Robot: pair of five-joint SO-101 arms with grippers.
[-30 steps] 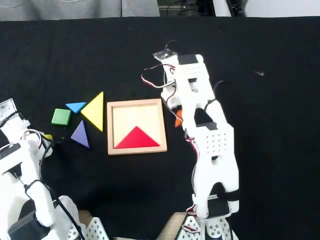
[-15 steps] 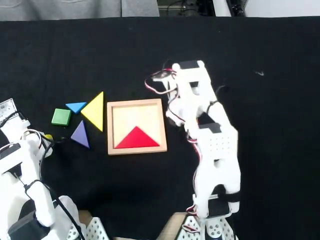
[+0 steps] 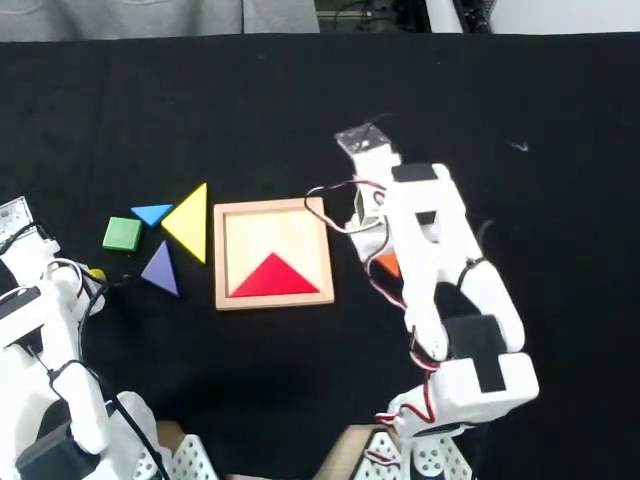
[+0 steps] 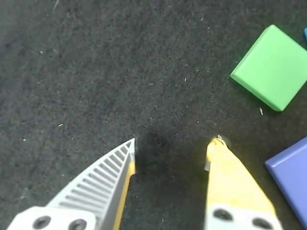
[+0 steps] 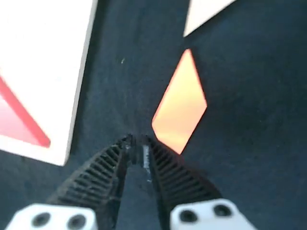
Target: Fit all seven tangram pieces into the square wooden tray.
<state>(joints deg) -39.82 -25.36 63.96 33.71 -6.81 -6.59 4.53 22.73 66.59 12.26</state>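
Right gripper (image 5: 136, 141) is pinched almost shut on nothing, tips just beside the orange piece (image 5: 180, 108) — probably to nudge it toward the tray (image 3: 272, 205), which holds a red triangle (image 3: 272, 276). Left gripper (image 4: 171, 143) hangs open and empty near the green square (image 4: 272, 67).

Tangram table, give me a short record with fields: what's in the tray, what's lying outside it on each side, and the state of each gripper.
in tray: red triangle alone in the wooden tray
left of tray: yellow triangle, blue triangle, green square, purple triangle, all on the black cloth
right of tray: orange parallelogram, partly hidden under an arm in the high view
left gripper: open, empty, over bare cloth near the green square
right gripper: shut, empty, close beside the orange parallelogram
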